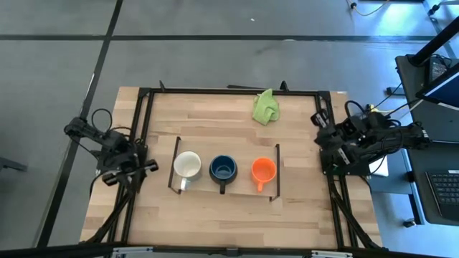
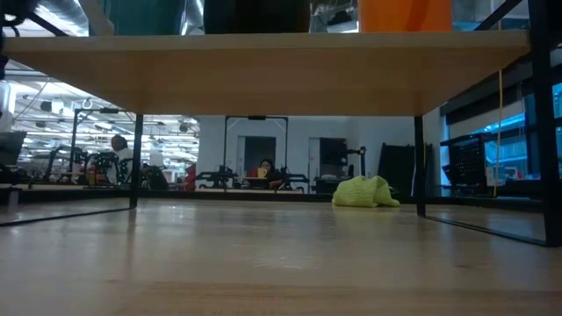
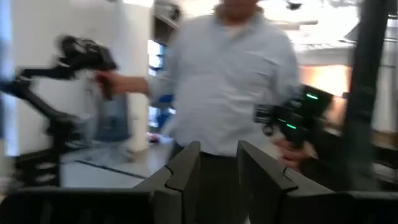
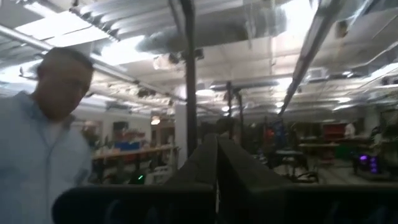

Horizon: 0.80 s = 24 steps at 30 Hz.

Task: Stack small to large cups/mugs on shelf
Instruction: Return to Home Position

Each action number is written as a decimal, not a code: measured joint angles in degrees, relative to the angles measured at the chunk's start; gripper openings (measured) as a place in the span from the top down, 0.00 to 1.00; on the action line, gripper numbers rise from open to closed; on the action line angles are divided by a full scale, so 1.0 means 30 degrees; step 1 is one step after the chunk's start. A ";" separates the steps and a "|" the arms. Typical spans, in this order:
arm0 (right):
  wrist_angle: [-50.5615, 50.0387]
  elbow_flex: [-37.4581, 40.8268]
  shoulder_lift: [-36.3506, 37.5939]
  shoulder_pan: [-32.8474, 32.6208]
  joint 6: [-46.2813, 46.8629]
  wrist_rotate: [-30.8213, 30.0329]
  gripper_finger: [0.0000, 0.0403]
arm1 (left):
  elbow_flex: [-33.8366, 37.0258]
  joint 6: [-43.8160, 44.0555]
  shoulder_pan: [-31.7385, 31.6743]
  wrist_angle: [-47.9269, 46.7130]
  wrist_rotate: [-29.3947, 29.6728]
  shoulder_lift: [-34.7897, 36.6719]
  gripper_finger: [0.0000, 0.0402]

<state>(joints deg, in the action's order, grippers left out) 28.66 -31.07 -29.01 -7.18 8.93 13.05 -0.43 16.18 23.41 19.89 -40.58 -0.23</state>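
Three handled mugs stand upright in a row on the light-wood shelf (image 1: 204, 147): a white-grey one (image 1: 187, 165) at the left, a dark blue one (image 1: 223, 169) in the middle, and a small orange one (image 1: 263, 170) at the right. The low view looks under the shelf board (image 2: 263, 75), with the orange mug's base (image 2: 404, 13) above it. My left gripper (image 1: 133, 170) is moving at the table's left edge, its fingers a little apart (image 3: 217, 171) and empty. My right gripper (image 1: 331, 154) is moving at the right edge, shut (image 4: 216, 162) and empty.
A lime-green cloth (image 1: 266, 106) lies crumpled near the table's far edge, and it also shows in the low view (image 2: 364, 191). Black frame rails (image 1: 143, 129) run along the table's sides. A person in a light shirt (image 3: 230, 81) stands beyond the table.
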 joint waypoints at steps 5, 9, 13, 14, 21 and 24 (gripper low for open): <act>-0.0662 0.0000 -0.0135 0.0000 -0.0051 0.2600 0.99 | 0.0000 0.1596 0.0008 -0.3388 -0.1668 -0.0001 0.75; -0.1398 0.0000 -0.0168 -0.0007 -0.0051 0.2850 0.99 | -0.0018 0.1327 -0.0282 -0.5431 -0.1146 -0.0340 0.75; -0.2566 -0.0005 -0.0239 -0.0005 -0.0065 0.2830 0.99 | -0.0022 -0.0473 -0.1006 -0.5380 0.0585 -0.1137 0.75; -0.2816 -0.0004 -0.0296 -0.0007 -0.0002 0.2759 0.99 | -0.0022 -0.0606 -0.1182 -0.5379 0.1058 -0.1398 0.75; -0.4804 -0.0007 -0.0415 -0.0007 -0.0044 0.2705 0.99 | -0.0022 -0.0447 -0.2221 -0.5372 0.1628 -0.3432 0.75; -0.5953 -0.0007 -0.0537 -0.0001 -0.0119 0.2699 0.99 | -0.0022 -0.0545 -0.2437 -0.5372 0.1644 -0.4388 0.75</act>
<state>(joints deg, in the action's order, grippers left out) 10.80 -31.09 -30.63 -7.18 8.57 21.15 -0.49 14.55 16.10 3.77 -35.65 -13.39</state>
